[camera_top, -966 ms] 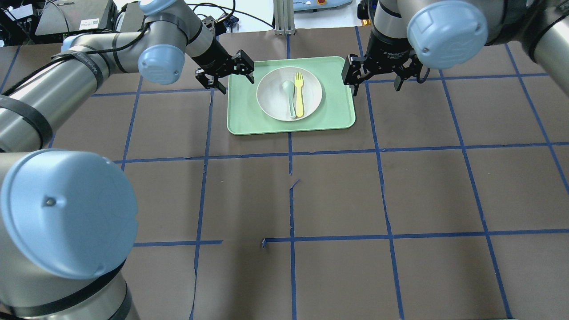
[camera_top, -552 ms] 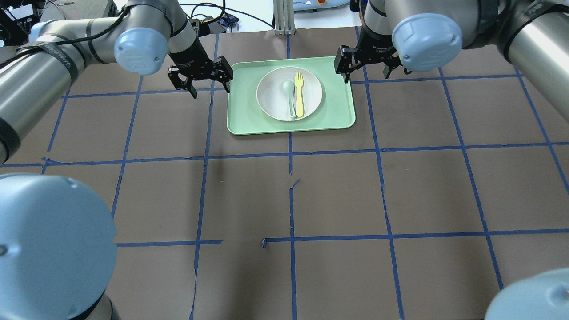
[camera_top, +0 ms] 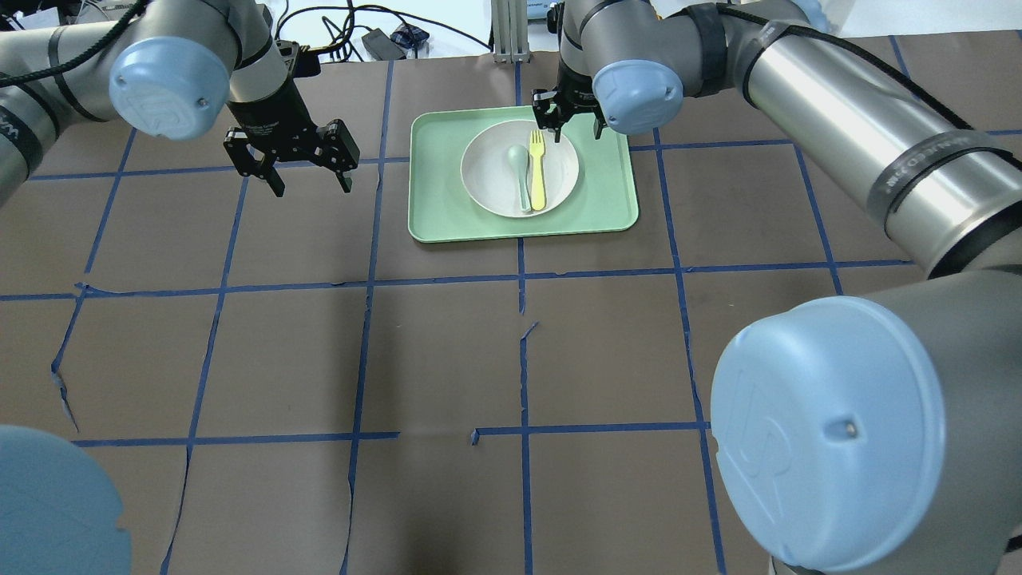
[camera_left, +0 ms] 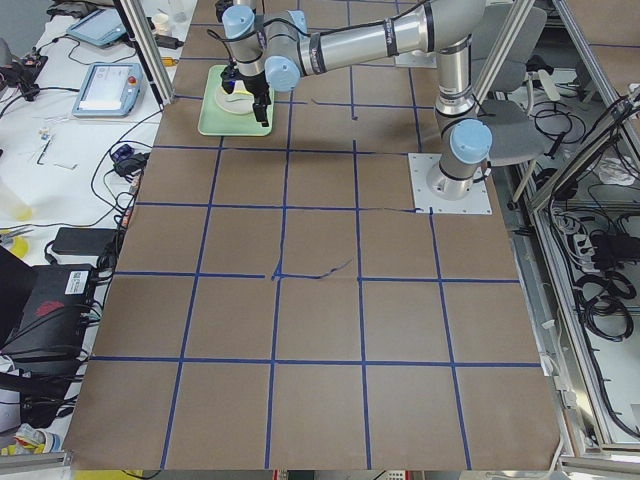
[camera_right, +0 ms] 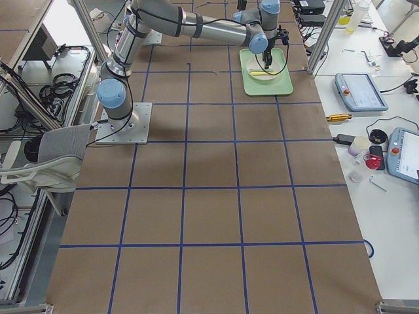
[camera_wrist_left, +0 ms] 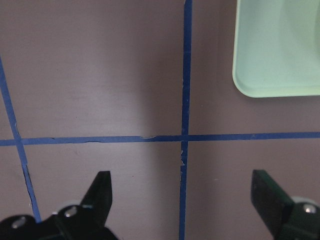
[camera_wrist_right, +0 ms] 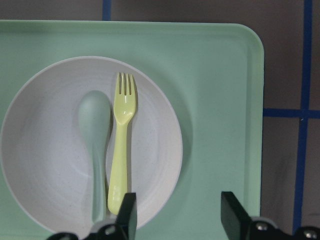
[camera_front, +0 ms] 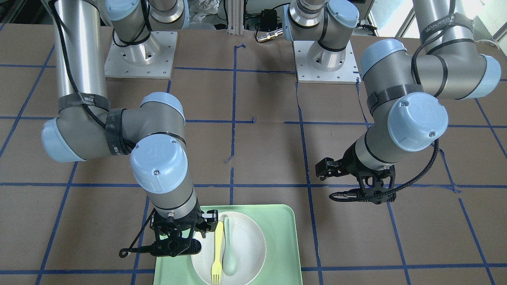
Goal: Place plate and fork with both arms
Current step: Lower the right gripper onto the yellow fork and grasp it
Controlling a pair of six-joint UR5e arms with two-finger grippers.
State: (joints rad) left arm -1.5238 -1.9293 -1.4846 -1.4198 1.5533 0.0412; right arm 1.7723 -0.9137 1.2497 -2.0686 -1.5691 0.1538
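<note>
The off-white plate (camera_top: 559,172) sits in the mint-green tray (camera_top: 607,200) at the far middle of the table. The pale-yellow fork (camera_top: 537,172) lies in the plate, tines pointing away from the robot, beside a grey-green spoon (camera_top: 520,172). My right gripper (camera_top: 571,121) is open and empty, hovering above the tray at the plate's right side. In the right wrist view its fingers (camera_wrist_right: 127,215) straddle the plate's (camera_wrist_right: 45,165) right rim next to the fork (camera_wrist_right: 120,145). My left gripper (camera_top: 291,164) is open and empty above bare table left of the tray.
The brown table carries a blue tape grid (camera_top: 523,275). The tray's corner (camera_wrist_left: 280,55) shows at the upper right of the left wrist view. Cables and equipment lie beyond the far edge (camera_top: 375,36). Both arm bases (camera_front: 138,55) stand at the robot's side.
The left gripper has moved left, away from the tray's edge. The right gripper has moved left from beside the tray to above it, near the plate. Both stay open.
</note>
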